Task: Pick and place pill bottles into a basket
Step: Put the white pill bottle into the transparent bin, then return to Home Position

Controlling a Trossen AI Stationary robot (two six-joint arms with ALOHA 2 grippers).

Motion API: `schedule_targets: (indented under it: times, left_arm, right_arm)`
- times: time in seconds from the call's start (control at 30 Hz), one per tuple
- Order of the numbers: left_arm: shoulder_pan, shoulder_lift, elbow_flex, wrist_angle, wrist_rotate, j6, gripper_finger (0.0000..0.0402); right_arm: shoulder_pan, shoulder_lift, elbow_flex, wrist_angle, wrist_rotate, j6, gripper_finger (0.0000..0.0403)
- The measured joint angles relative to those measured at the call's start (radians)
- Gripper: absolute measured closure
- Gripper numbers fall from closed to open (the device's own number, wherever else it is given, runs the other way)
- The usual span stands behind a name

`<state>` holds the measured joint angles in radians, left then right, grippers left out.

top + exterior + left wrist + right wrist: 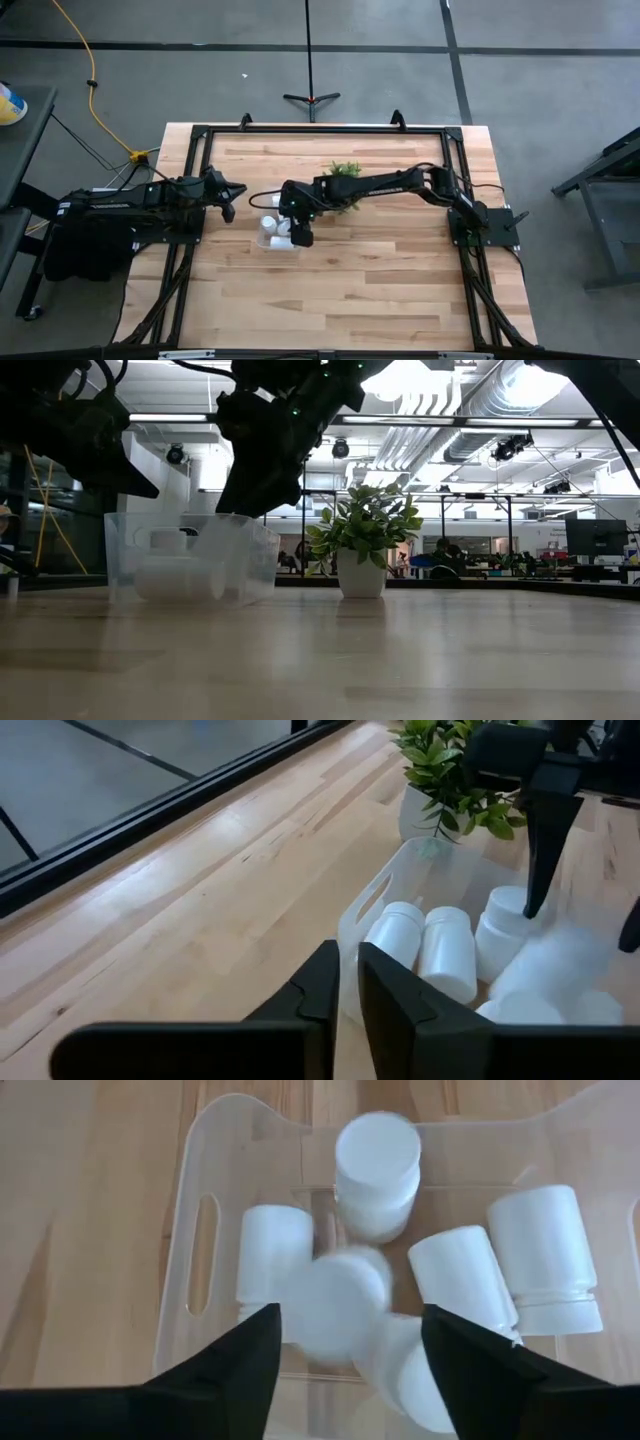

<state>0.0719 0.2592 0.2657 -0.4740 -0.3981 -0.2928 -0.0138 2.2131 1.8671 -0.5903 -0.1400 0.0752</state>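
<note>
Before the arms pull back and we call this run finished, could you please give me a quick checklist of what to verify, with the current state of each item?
1. Right hand open: ok, its fingers stand apart above the basket.
2. Right hand empty: cannot tell; a blurred pill bottle shows between its fingers, perhaps just dropping.
3. Pill bottles inside the basket: ok, all those visible lie or stand within its walls in the right wrist view.
4. All six in: cannot tell, they overlap.
5. Left hand out of the way: ok, it waits just outside the basket's handle end, fingers nearly together, holding nothing.
6. Plant undisturbed: ok, upright beside the basket.
</note>
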Motion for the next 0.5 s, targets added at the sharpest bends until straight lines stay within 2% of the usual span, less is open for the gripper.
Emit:
schedule_targets:
  times: [0.1,0.27,0.4,0.5]
  left_arm:
    - [0.000,0.000,0.000,0.000,0.000,0.000,0.0341]
    - [0.000,0.000,0.000,-0.003,0.000,0.008,0.0380]
    - [0.000,0.000,0.000,-0.004,0.000,0.009,0.0377]
    - [0.000,0.000,0.000,0.004,-0.002,0.010,0.0350]
  right_arm:
    - [0.001,0.000,0.000,0.000,0.013,0.001,0.0160]
    - [0.001,0.000,0.005,-0.003,0.016,0.002,0.0151]
    - [-0.012,0.000,0.054,-0.013,0.036,0.004,0.0150]
    - [-0.026,-0.011,0.100,-0.024,0.040,0.003,0.0150]
